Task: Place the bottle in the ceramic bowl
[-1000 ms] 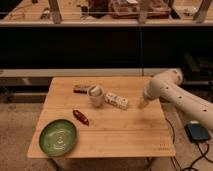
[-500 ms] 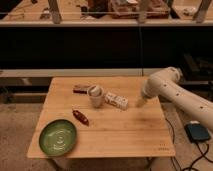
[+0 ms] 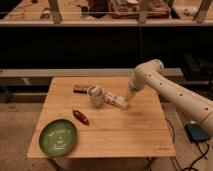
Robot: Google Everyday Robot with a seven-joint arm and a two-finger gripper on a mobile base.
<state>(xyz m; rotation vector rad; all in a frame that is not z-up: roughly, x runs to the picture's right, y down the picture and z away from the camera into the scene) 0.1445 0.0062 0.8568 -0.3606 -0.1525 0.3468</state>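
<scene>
Bottle on the table (image 3: 115,100), gripper (image 3: 129,99) well above, not holding it, white cup (image 3: 95,95) adjacent, ceramic bowl (image 3: 58,137) well apart

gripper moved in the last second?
Yes. The gripper has shifted left, toward the white cup, but is still well above the table.

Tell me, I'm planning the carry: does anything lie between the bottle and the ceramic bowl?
Yes: a reddish object lies roughly on that line; the white cup stands beside the bottle. The gripper is still well above the table.

Arm (image 3: 175,95) bent; end effector (image 3: 128,100) well above the table, centre-right.
</scene>
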